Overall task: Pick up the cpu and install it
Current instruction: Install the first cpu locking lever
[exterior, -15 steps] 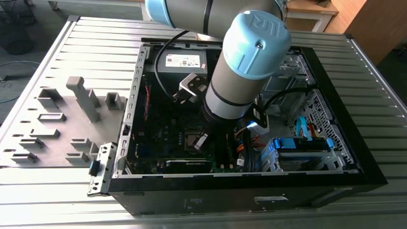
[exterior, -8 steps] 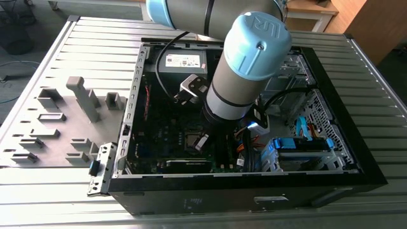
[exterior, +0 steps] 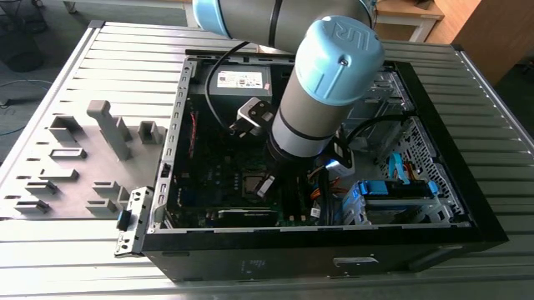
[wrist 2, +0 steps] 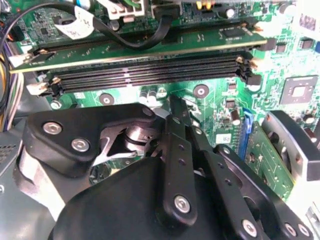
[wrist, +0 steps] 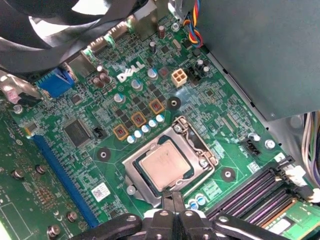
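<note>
The arm (exterior: 321, 94) reaches down into the open computer case (exterior: 434, 240), which lies on its side on a ribbed metal bench (exterior: 125, 75). In the first wrist view the cpu (wrist: 165, 164) sits flat in its socket on the green board (wrist: 80, 165), ringed by the socket's metal frame (wrist: 132, 172). The pincer (wrist: 172, 201) is right at the near edge of that frame, its two fingertips (wrist: 168, 200) pressed together with no gap and nothing between them, so it is clenched and empty; whether the tips actually touch the frame cannot be told. In the second wrist view the same black fingers (wrist 2: 177, 125) stand side by side, closed, above the board. Just beyond them there run long black memory slots (wrist 2: 150, 75), with one green memory stick (wrist 2: 125, 50) seated and a black cable (wrist 2: 150, 37) looping over it. Around the socket in the first wrist view stand small round capacitors (wrist: 145, 128), a row of square copper-coloured parts (wrist: 138, 120), a long blue slot (wrist: 60, 175) and a white plug (wrist: 179, 77). In the exterior view, a grey box with a white label (exterior: 242, 80) fills the far end of the case, a blue drive bracket (exterior: 392, 190) sits on the exterior view's right, and a grey tray of moulded blocks (exterior: 84, 156) lies on the bench at the left.
</note>
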Available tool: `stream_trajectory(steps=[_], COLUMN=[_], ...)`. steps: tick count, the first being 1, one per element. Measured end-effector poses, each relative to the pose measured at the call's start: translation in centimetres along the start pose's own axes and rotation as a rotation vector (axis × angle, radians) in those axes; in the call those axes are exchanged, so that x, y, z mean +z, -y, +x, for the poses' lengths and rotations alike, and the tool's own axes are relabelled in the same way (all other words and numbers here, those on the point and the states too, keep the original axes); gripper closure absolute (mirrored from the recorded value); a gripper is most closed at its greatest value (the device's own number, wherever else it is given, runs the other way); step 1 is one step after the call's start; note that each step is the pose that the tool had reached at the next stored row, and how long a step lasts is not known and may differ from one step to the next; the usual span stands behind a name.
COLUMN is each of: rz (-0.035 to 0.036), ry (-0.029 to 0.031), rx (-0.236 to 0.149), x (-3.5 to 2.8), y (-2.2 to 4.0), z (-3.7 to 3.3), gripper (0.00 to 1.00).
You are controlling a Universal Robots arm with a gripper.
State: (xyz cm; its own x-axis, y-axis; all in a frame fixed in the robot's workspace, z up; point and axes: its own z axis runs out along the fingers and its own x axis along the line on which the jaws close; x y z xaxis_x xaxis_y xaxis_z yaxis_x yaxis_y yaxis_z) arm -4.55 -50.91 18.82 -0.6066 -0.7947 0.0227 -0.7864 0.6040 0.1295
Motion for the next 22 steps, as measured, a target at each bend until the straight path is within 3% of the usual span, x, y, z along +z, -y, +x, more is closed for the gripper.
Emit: stream_trajectory(steps=[12,22], rz=[-0.0019,-0.0012], ry=[0.0012,-0.0019], rx=[-0.012,-0.032], x=[-0.01,0.23], y=[0.12,0.20], z=[-0.09,-0.04], gripper=[0.89,0.89])
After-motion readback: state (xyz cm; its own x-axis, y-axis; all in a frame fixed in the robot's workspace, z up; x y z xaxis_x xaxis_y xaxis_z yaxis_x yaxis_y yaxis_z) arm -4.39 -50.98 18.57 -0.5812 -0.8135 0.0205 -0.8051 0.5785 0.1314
